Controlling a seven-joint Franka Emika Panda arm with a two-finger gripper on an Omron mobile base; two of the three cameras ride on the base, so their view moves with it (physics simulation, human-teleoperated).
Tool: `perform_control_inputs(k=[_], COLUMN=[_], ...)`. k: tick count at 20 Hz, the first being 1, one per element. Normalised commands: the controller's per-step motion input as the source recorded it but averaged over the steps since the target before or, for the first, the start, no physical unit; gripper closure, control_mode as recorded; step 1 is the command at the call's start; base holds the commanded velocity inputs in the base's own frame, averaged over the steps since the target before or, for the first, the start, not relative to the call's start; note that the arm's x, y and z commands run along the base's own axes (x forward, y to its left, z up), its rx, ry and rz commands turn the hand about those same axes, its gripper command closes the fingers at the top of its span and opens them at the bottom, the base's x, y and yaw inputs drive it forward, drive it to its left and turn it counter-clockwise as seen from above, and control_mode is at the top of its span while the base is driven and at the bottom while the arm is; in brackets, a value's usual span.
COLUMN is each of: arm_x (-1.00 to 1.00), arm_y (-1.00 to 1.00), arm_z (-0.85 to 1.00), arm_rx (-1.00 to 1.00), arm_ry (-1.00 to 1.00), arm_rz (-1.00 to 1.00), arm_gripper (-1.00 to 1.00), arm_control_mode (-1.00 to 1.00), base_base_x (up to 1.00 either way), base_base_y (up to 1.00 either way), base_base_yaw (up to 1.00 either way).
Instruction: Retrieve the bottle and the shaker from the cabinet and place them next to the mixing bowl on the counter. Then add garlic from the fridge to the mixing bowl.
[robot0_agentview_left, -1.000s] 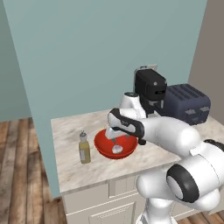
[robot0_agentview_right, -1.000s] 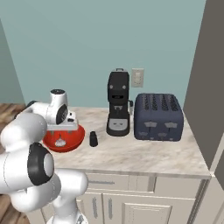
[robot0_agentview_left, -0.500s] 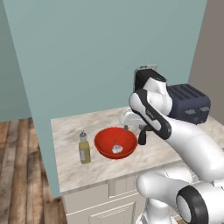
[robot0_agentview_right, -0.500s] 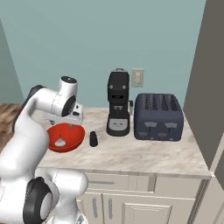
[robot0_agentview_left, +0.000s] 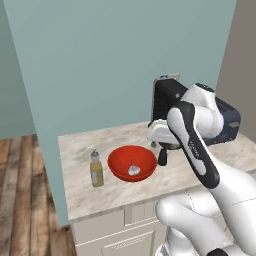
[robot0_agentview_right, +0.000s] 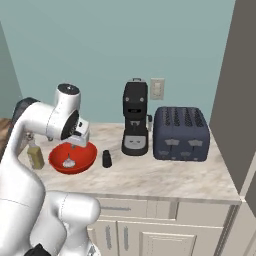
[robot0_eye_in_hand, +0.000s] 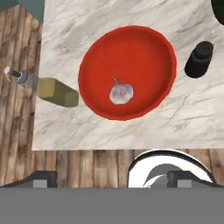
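The red mixing bowl (robot0_eye_in_hand: 131, 52) sits on the marbled counter (robot0_eye_in_hand: 87, 17) with the whitish-pink garlic (robot0_eye_in_hand: 120, 93) lying inside it. Touching nothing, the bottle (robot0_eye_in_hand: 54, 91) of olive liquid stands just left of the bowl and the black shaker (robot0_eye_in_hand: 199, 59) just right of it. My gripper (robot0_eye_in_hand: 113, 178) hangs high above the bowl's near side, open and empty. From the hand, the bowl (robot0_agentview_left: 120, 162), garlic (robot0_agentview_left: 133, 170), bottle (robot0_agentview_left: 96, 170) and shaker (robot0_agentview_left: 162, 157) line up under the gripper (robot0_agentview_left: 159, 144). The cabinet is in view; the fridge is out of view.
A black coffee machine (robot0_agentview_right: 135, 117) and a dark toaster (robot0_agentview_right: 181, 132) stand at the back right of the counter (robot0_agentview_right: 165, 175). A teal wall rises behind it. Wooden floor lies beyond the counter's left end. A tall grey-brown panel borders the right.
The hand has risen from just over the bowl to well above it, and the arm has straightened upward. The garlic stays in the bowl; bottle and shaker have not moved.
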Motion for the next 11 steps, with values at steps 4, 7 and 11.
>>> perform_control_inputs(k=[4,7,11], arm_x=[-0.83,-0.75,-0.45], arm_y=[0.00,-0.03,-0.05], arm_z=[0.29,0.36,0.45], arm_rx=[0.00,-0.01,-0.06], arm_ry=[-0.14,-0.19,-0.21], arm_rz=[-0.17,-0.12,-0.01], arm_gripper=[-1.00,-1.00,-1.00], arm_control_mode=[-1.00,-1.00,-1.00], base_base_x=[0.00,0.00,0.00], base_base_y=[0.00,0.00,0.00], base_base_yaw=[0.00,0.00,0.00])
